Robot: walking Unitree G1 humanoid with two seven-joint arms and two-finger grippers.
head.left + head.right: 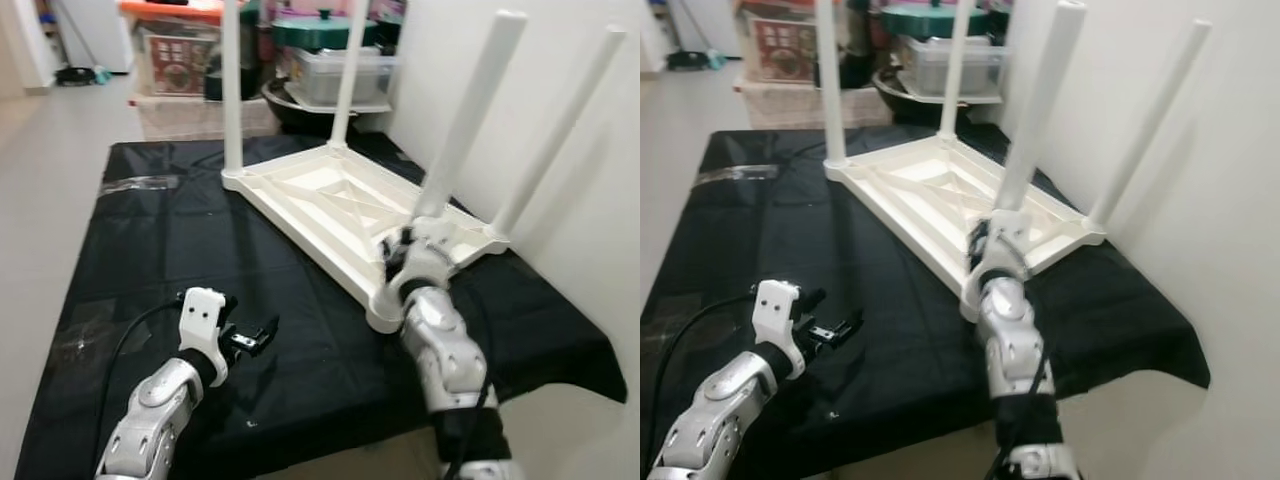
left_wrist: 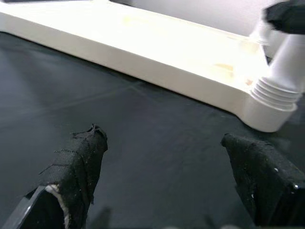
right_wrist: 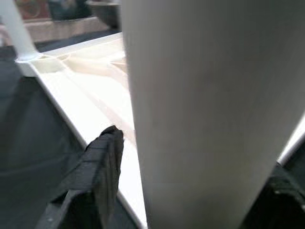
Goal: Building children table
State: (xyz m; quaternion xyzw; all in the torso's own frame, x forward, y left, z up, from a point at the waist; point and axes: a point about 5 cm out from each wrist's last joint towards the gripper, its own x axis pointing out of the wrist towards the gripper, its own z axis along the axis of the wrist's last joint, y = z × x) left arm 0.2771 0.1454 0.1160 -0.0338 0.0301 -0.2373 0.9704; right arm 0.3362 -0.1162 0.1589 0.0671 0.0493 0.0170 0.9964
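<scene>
A white children's table (image 1: 330, 200) lies upside down on the black cloth (image 1: 150, 260), its four legs pointing up. My right gripper (image 1: 400, 255) is at the base of the nearest leg (image 1: 470, 110), at the table's near corner. In the right wrist view that leg (image 3: 200, 95) sits between the two black fingers (image 3: 95, 176), which stand open around it. My left gripper (image 1: 250, 340) hovers low over the cloth to the left of that corner, open and holding nothing. Its wrist view looks past the spread fingers (image 2: 81, 167) at the table's edge (image 2: 157, 62) and the leg's ribbed socket (image 2: 274, 95).
A white wall (image 1: 600, 150) runs close along the right. Storage boxes (image 1: 175, 50), a green lidded pot (image 1: 325, 30) and a dark basin stand behind the cloth. A clear plastic strip (image 1: 140, 183) lies at the far left. The cloth's front edge drops off near my arms.
</scene>
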